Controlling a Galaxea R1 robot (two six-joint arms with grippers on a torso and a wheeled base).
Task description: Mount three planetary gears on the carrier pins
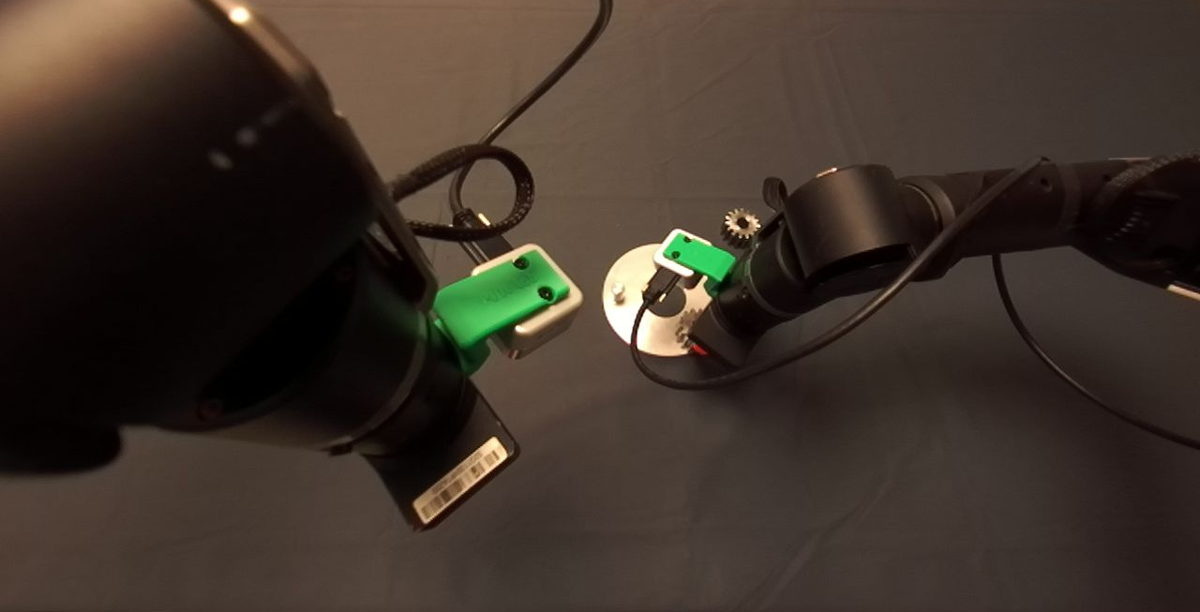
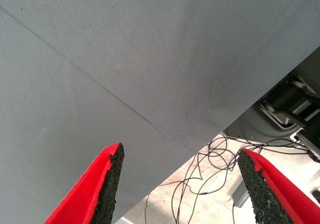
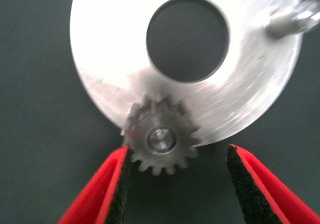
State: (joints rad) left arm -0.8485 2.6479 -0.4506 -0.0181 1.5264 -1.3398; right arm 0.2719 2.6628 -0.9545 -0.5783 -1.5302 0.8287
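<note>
Right gripper (image 3: 177, 176) over the near edge of the disc (image 3: 115, 49), fingers (image 3: 112, 184) spread apart and grasping nothing — one gear (image 3: 160, 139) between them, seated on a carrier pin (image 3: 161, 138) at the disc rim, one pad just touching its teeth. Second pin (image 1: 617, 291) bare, standing on the far-left part of the disc. Another gear (image 1: 742, 222) loose on the mat (image 1: 844, 78), just beyond the disc. Left gripper (image 2: 180, 184) well left of the disc, held above the mat — released, empty.

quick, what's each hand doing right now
Left hand: open, holding nothing, over the mat's edge.
Right hand: open around a gear seated on a pin of the disc, not gripping it.
</note>
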